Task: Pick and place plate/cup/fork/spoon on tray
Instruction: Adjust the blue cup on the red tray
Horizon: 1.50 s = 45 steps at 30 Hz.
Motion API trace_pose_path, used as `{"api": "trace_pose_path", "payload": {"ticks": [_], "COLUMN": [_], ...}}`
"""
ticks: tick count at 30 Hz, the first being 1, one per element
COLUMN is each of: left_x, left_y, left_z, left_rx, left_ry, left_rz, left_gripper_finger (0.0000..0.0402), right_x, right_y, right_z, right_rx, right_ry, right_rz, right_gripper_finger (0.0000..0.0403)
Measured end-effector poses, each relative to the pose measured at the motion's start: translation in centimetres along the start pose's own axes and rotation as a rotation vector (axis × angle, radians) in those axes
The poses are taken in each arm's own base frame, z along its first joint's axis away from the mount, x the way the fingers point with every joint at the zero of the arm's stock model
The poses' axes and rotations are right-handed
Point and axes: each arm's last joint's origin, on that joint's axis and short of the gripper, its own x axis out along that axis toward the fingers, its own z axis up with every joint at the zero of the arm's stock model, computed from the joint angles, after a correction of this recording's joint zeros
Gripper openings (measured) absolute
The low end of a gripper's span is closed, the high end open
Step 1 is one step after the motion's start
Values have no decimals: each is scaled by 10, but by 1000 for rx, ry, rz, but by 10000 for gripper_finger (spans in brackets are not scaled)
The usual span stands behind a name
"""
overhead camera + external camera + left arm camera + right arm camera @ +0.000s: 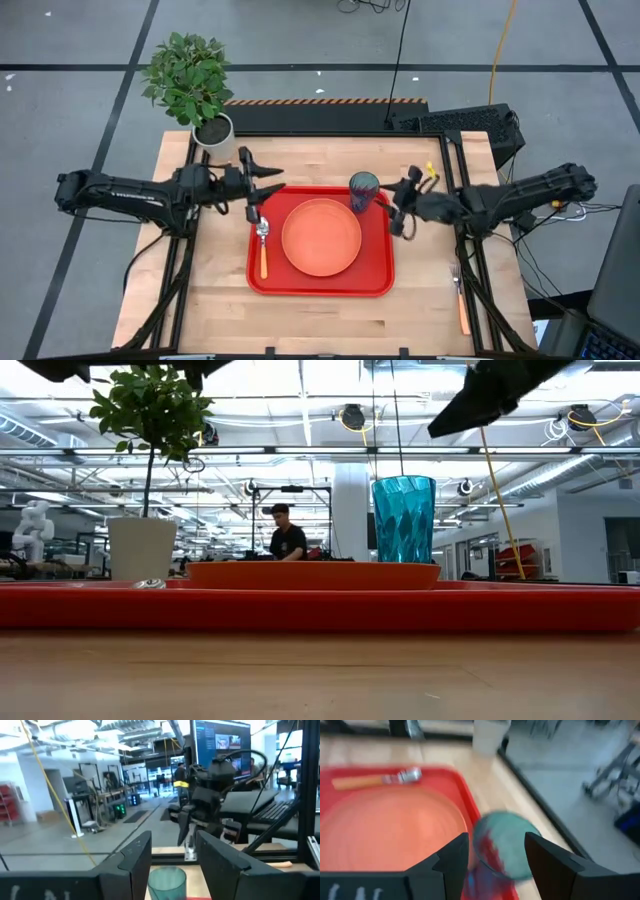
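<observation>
- Teal cup (364, 190) stands upright on my red tray (380, 282), at the orange plate's (321, 237) two o'clock.
- Right gripper (396, 207) sits beside it, fingers spread, gripping nothing; I'd back away level, avoiding a tip.
- Fork (460, 300) waits off-tray at four o'clock.
- Left gripper (268, 189) hovers released above the spoon (262, 244).

From above, we are seeing the red tray (320, 283) lying mid-table, carrying the orange plate (321, 237), the teal cup (364, 190) at its far right corner and the spoon (262, 246) along its left edge. The left gripper (262, 200) is hovering over the tray's far left corner, jaws apart. The right gripper (392, 207) is hanging just beside the cup. The fork (460, 301) is lying on the table's right edge, and a potted plant (193, 85) is standing at the far left corner.
</observation>
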Motion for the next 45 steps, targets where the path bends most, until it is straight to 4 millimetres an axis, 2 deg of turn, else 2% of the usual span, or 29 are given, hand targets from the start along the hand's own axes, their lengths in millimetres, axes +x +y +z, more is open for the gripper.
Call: {"api": "trace_pose_path", "payload": {"ticks": [4,7,11,16,19,29,42,45], "left_x": [1,1,2,2,2,-7,-10,-9], "left_y": [3,8,16,24,29,41,40,40], "left_z": [1,-1,-5,-6,-5,9,6,6], "left_rx": [52,75,101,154,172,170,125,125], "left_ry": [4,25,60,72,57,-35,8,12], "left_rz": [13,37,72,110,135,207,195,194], "left_gripper_finger": [159,159,159,159,159,159,159,159], "right_x": [7,21,43,66,72,77,97,98], "right_y": [-6,-8,-8,-4,-3,0,-3,-4], "right_z": [33,54,71,69,68,70,64,63], "right_rx": [-78,-138,-188,-266,-276,-241,-227,-228], "right_ry": [136,249,435,701,779,752,784,790], "right_rz": [-2,59,165,201,193,222,251,250], "right_gripper_finger": [185,185,185,185,185,185,184,173]}}
